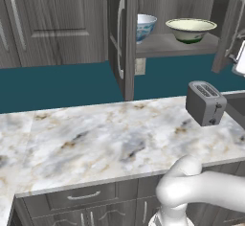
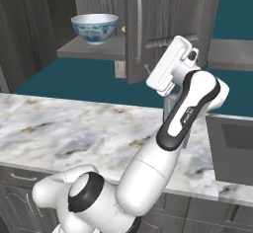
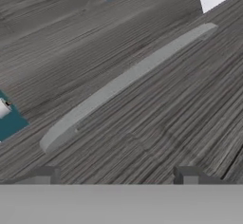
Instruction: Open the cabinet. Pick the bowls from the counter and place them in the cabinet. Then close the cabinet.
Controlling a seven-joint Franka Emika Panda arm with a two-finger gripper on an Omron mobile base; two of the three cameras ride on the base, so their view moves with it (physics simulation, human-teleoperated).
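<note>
Two bowls (image 1: pixel 190 29) sit on the open cabinet (image 1: pixel 128 38) shelf, off the counter (image 1: pixel 110 139). The gripper (image 3: pixel 116 176), jaws apart and empty, faces a door's silver handle (image 3: pixel 126 80). Small lettering on the arm (image 2: pixel 190 111) is unreadable.

We see the blue-patterned white bowl (image 1: pixel 145 27) left of the plain cream-green bowl (image 1: pixel 191 29) on the open dark grey wood-grain cabinet's shelf (image 1: pixel 172 45), above the marble table (image 1: pixel 95 143); a grey toaster (image 1: pixel 206 103) stands on the table's far right.

Blue-patterned bowl (image 1: pixel 145 27) half hidden behind open cabinet door (image 1: pixel 122 38).
</note>
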